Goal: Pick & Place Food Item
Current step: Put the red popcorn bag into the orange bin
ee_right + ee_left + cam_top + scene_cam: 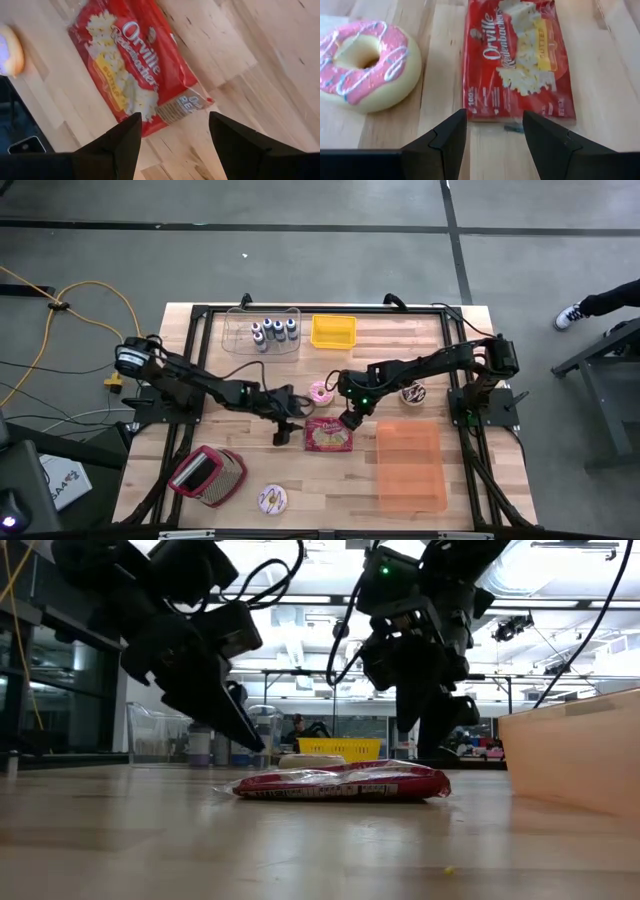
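A red popcorn packet [328,435] lies flat on the wooden table [460,510], near its middle. My left gripper [287,429] stands open just off the packet's left end, slanting down toward the packet [520,60]. My right gripper [350,420] hangs open over the packet's far right corner, pointing steeply down at the packet [135,70]. In the low view the packet [340,783] lies between my left gripper [240,730] and my right gripper [425,735], and neither touches it. A pink iced donut [365,62] rests on the table beside the packet's far side.
An orange bin [410,465] stands right of the packet. A chocolate donut [413,393] lies far right, a white-iced donut [272,499] near the front edge, and a red-and-grey object [207,476] at front left. A yellow basket [333,331] and a clear tray of bottles [263,332] are at the back.
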`<state>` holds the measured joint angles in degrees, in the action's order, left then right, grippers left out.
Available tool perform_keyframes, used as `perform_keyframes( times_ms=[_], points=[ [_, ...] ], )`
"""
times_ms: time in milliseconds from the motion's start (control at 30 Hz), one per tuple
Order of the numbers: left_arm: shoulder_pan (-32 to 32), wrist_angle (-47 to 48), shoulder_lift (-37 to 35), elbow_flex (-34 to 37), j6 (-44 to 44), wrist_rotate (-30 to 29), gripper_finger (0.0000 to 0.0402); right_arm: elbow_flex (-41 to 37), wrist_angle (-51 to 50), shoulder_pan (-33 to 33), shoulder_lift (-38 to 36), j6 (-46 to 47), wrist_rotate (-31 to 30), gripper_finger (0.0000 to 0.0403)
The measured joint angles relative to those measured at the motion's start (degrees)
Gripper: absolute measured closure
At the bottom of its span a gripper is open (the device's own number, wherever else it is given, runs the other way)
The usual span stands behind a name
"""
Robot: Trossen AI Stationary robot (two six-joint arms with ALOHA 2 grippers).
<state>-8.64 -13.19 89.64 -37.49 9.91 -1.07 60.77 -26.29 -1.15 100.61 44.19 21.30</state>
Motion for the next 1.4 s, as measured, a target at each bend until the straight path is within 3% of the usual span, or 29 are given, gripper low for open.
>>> perform_keyframes(
  times_ms=[500,967,1400],
  points=[
    [-3.44,-0.73,4.29,-1.28,1.27,-0.19,0.0213,-0.04,0.48,0.02,0.21,1.23,-0.83,0.0183],
    [-3.48,-3.57,7.94,-1.89,1.97,-0.14,0.0213,-5.77,8.96,0.02,0.30,5.72,-0.01,0.0183],
    [-3.48,-4.41,7.99,-1.89,1.95,-0.29,0.0213,-5.53,12.96,-0.05,5.44,7.15,7.85,0.0183]
  ],
)
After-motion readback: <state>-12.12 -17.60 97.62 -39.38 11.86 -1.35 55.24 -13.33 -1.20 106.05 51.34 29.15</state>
